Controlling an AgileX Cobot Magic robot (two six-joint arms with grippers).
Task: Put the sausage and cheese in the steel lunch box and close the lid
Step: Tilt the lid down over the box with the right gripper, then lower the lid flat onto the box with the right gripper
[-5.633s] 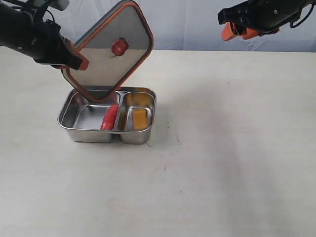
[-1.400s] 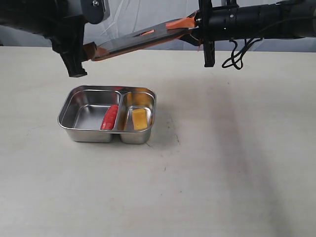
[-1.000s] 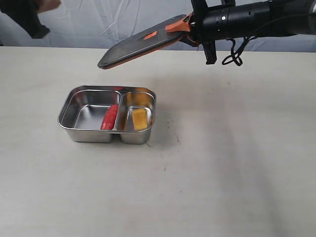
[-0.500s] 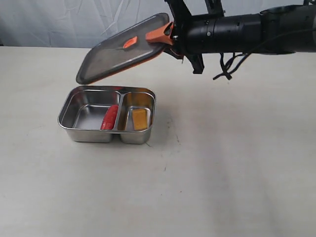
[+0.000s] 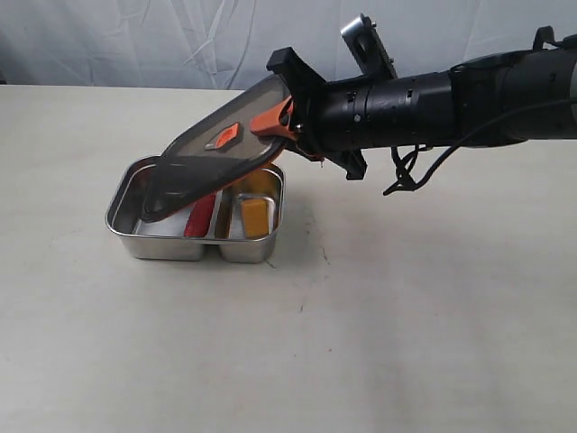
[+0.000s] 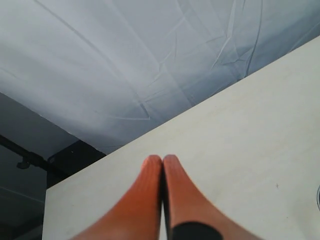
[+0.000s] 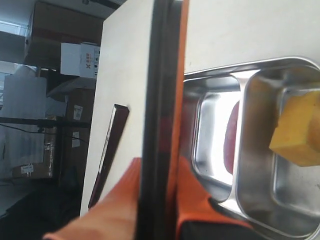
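The steel lunch box [image 5: 180,250] sits left of centre on the table. The red sausage [image 5: 199,217] lies in its left compartment against the divider, and the yellow-orange cheese [image 5: 255,216] lies in the right one. My right gripper [image 5: 281,120] is shut on the rim of the dark lid [image 5: 203,171], which slants down over the box with its low end above the left compartment. The orange valve tab [image 5: 225,137] faces up. In the right wrist view the lid [image 7: 161,90] runs edge-on between the fingers of my right gripper [image 7: 159,169], beside the lunch box [image 7: 235,75], the cheese [image 7: 299,134] and the sausage [image 7: 232,132]. My left gripper [image 6: 162,161] is shut on nothing, away from the box.
The beige table [image 5: 406,316] stretches to the right and in front of the box. A pale fabric backdrop [image 5: 135,41] hangs behind. Off the table's edge, the right wrist view shows a dark bar [image 7: 107,152] and stacked cartons [image 7: 80,55].
The left arm let go of the lid and left the exterior view. The right gripper, holding the lid alone, swung it down and left until its low end hung over the box.
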